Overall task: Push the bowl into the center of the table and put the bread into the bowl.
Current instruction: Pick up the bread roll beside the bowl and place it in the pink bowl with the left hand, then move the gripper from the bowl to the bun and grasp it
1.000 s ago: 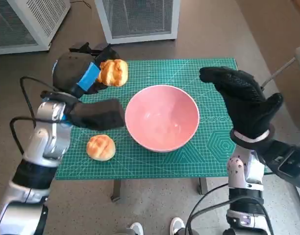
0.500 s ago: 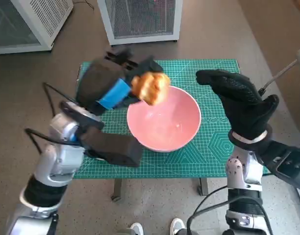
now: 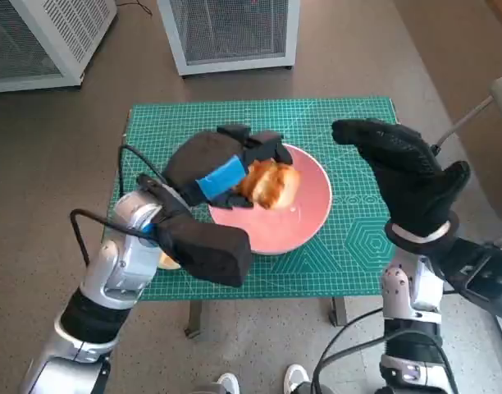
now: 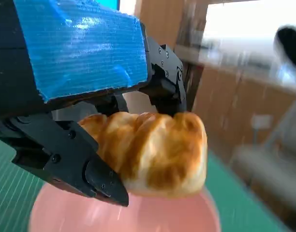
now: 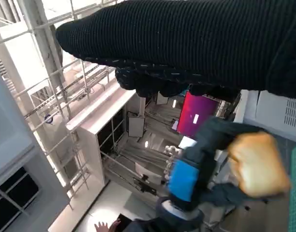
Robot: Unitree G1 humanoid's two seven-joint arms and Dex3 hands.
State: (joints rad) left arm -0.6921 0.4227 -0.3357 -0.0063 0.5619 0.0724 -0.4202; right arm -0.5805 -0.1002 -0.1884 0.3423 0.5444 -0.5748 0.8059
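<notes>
Left hand (image 3: 226, 168) had swung in from the tabletop's far left corner within the last second and now held one bread roll (image 3: 271, 184) over the pink bowl (image 3: 304, 217), fingers opening to release it. Bowl sat about mid-tabletop (image 3: 358, 123), so the push looked done; only the drop remained. Right hand (image 3: 407, 168) stayed raised beside the bowl, fingers apart, holding nothing. Count: one bowl, two rolls; the second (image 3: 166, 261) peeked out under the left forearm.
</notes>
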